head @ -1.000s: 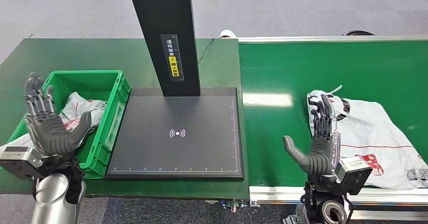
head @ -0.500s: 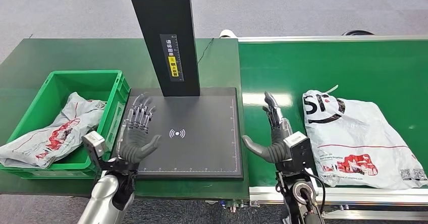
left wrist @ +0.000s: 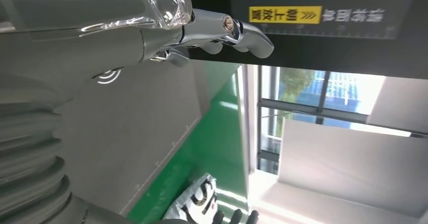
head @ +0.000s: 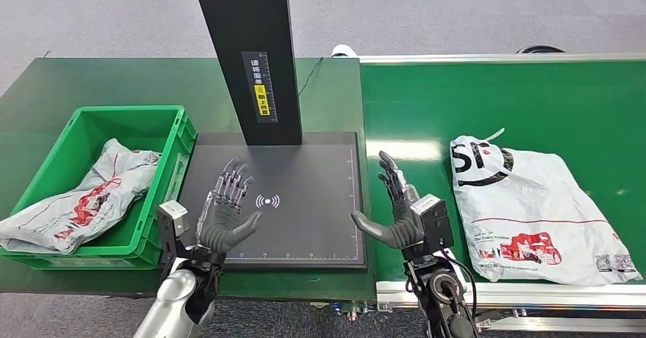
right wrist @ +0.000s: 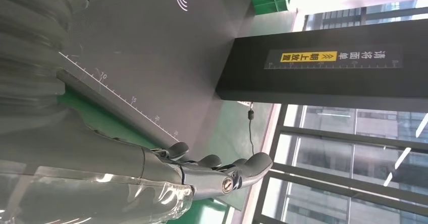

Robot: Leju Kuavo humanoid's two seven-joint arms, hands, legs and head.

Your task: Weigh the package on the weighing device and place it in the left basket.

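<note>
I see the package (head: 533, 208) lying on the green belt, right of the weighing device (head: 267, 201). My left hand (head: 225, 218) hovers over that device, my right hand (head: 396, 212) at its right edge, both empty with fingers spread.

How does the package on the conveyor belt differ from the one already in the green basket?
The package on the belt lies spread out flat on the green conveyor; the package in the basket is crumpled and slumps against the wall of the green basket. The belt package shows bold black lettering at its top end; the basket package shows none. Both are white plastic mailer bags with red print, and neither hand touches either.
</note>
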